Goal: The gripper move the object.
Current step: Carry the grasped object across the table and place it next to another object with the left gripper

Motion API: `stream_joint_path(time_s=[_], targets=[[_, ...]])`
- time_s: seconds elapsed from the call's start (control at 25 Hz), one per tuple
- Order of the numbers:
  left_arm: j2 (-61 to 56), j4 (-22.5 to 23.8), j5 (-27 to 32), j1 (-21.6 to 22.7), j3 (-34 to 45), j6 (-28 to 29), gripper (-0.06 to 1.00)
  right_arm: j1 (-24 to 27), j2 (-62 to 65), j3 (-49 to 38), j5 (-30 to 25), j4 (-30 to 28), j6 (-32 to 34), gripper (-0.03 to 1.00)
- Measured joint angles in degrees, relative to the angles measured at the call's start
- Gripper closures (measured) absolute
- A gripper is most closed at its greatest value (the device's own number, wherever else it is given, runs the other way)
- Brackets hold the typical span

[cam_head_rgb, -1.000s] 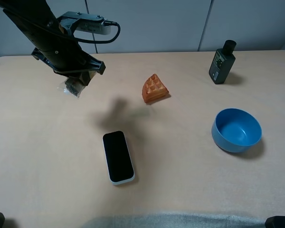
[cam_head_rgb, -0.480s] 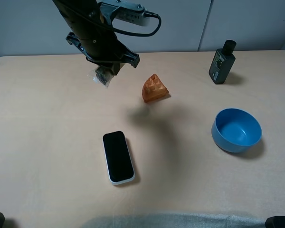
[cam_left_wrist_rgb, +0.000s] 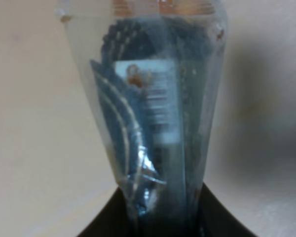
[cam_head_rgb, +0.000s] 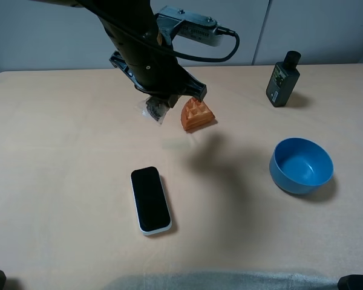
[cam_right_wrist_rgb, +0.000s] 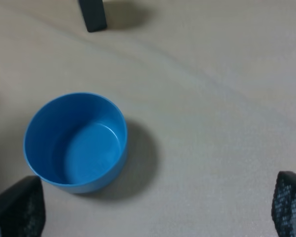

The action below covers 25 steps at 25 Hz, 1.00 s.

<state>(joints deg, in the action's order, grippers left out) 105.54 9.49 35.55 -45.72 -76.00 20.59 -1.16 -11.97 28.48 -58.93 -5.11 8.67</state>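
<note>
The object [cam_head_rgb: 153, 111], a small crinkly clear packet with dark contents, hangs in the air above the table, just left of the orange waffle wedge [cam_head_rgb: 197, 113]. My left gripper [cam_head_rgb: 160, 103] is shut on its upper end. In the left wrist view the packet [cam_left_wrist_rgb: 153, 113] fills the frame and rises from the dark jaws, which are closed on it at the picture's lower edge. My right gripper [cam_right_wrist_rgb: 153, 210] stands open, its two mesh-padded fingertips [cam_right_wrist_rgb: 17, 207] far apart with nothing between them, above the table near the blue bowl [cam_right_wrist_rgb: 74, 140].
A blue bowl [cam_head_rgb: 300, 165] sits at the right. A dark green bottle [cam_head_rgb: 282, 78] stands at the back right. A black phone with a white rim [cam_head_rgb: 150, 199] lies in the front middle. The left arm's shadow falls on the table right of the phone.
My left arm has carried the packet to the right, from the far left of the table to just beside the waffle wedge. The grip on the packet is unchanged.
</note>
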Motion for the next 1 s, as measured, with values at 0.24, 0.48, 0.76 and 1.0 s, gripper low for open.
stream_joint_path(time_s=[0.24,0.48,0.76,1.0], targets=[[1.3,2.6,-1.7,-4.3,0.0,4.7,0.76,0.0,0.0,0.0,0.0,0.0,0.0,0.28],[4.7,2.8,-3.0,-7.8,-1.8,5.5,0.76,0.0,0.0,0.0,0.0,0.0,0.0,0.28],[9.8,2.8,-3.3,-11.2,-6.6,5.9,0.76,0.0,0.0,0.0,0.0,0.0,0.0,0.28],[13.5,1.0,-4.2,-13.1,-10.6,6.3,0.76,0.0,0.0,0.0,0.0,0.0,0.0,0.28]])
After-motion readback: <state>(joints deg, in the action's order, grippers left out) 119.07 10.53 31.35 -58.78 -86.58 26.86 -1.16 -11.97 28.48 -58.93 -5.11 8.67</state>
